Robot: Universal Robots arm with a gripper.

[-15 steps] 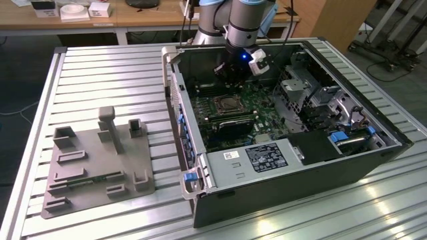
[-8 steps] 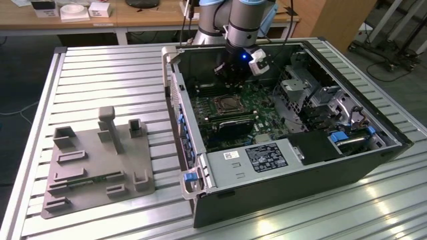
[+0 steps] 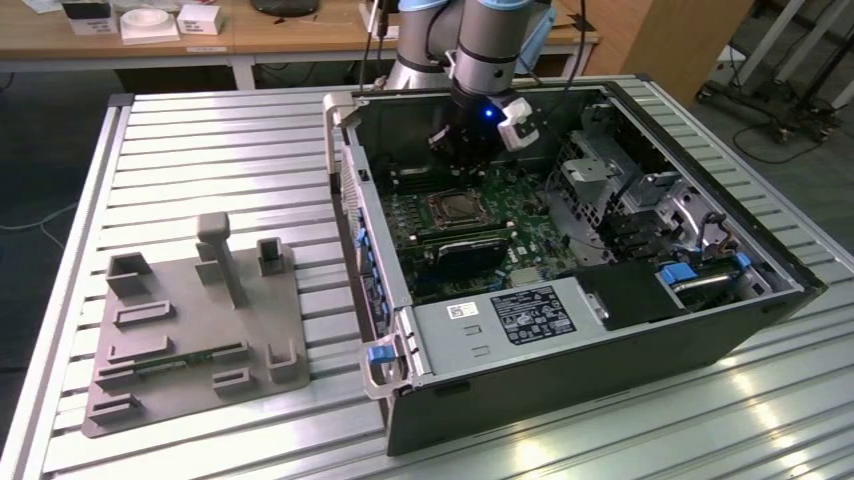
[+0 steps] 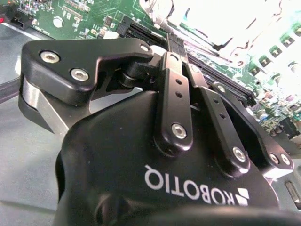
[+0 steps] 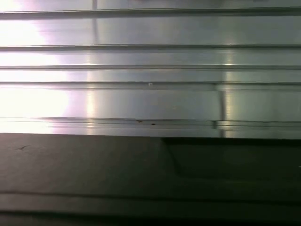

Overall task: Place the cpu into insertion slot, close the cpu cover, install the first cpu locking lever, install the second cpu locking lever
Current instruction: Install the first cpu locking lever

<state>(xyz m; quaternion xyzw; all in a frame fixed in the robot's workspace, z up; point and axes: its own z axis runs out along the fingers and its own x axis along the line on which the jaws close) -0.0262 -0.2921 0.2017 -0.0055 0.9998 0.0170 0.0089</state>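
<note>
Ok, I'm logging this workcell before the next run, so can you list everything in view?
table: one, silvery slatted metal, under everything
computer case: one, black, open, on the table
circuit board: one, green, inside the case
insertion slot: one, silvery rim with dark centre, on the board
power-supply box: one, grey with white label, in the case, on the side away from the arm
blue tabs: several, blue, around the case
fixture plate: one, grey, on the table at the exterior view's left
desk: one, wooden, behind the table
arm: one, grey, reaching into the case
claw: one, black, over the board
</note>
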